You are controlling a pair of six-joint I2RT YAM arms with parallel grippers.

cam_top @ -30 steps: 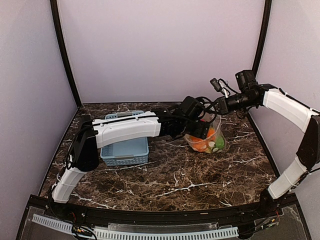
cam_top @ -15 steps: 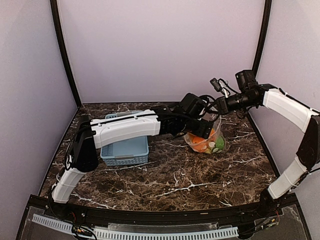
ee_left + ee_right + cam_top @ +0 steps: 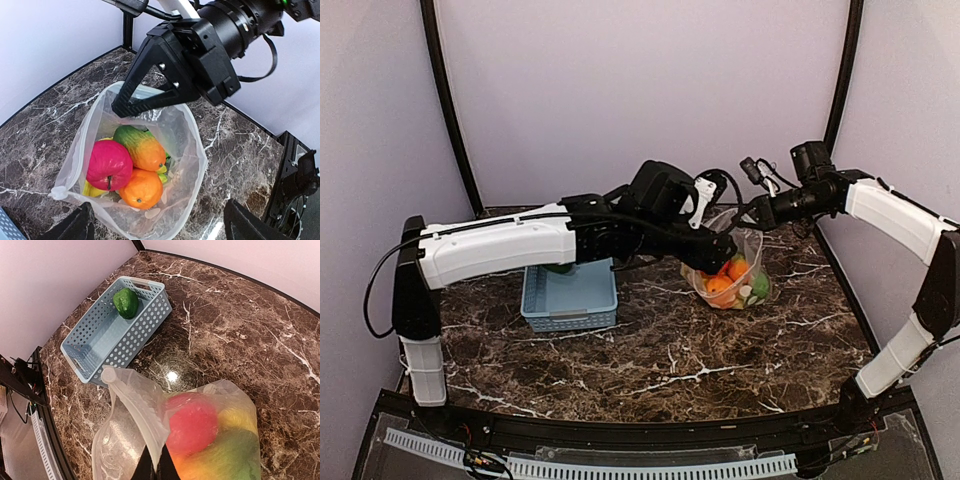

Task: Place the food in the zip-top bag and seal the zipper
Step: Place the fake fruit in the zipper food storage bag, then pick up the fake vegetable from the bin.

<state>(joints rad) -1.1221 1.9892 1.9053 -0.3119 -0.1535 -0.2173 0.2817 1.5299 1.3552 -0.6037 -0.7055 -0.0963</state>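
The zip-top bag [image 3: 738,285] stands open on the marble table, right of centre. In the left wrist view the bag [image 3: 190,150] holds a red apple [image 3: 107,165], an orange [image 3: 142,189], a green-orange piece [image 3: 141,147] and a yellow piece [image 3: 92,190]. My right gripper [image 3: 752,214] is shut on the bag's far rim and holds the mouth up [image 3: 157,469]. The zipper [image 3: 134,405] runs along that pinched edge. My left gripper [image 3: 718,248] hovers open and empty just above the bag's mouth [image 3: 160,235]. A green pepper [image 3: 126,302] lies in the basket.
The light-blue slotted basket [image 3: 570,298] sits left of the bag, partly under my left arm; it also shows in the right wrist view [image 3: 107,332]. Purple walls and black corner posts enclose the table on three sides.
My left arm has risen, shoulder and elbow lifting high, and its gripper has come up and back from the bag's mouth. The right gripper and bag have stayed put.
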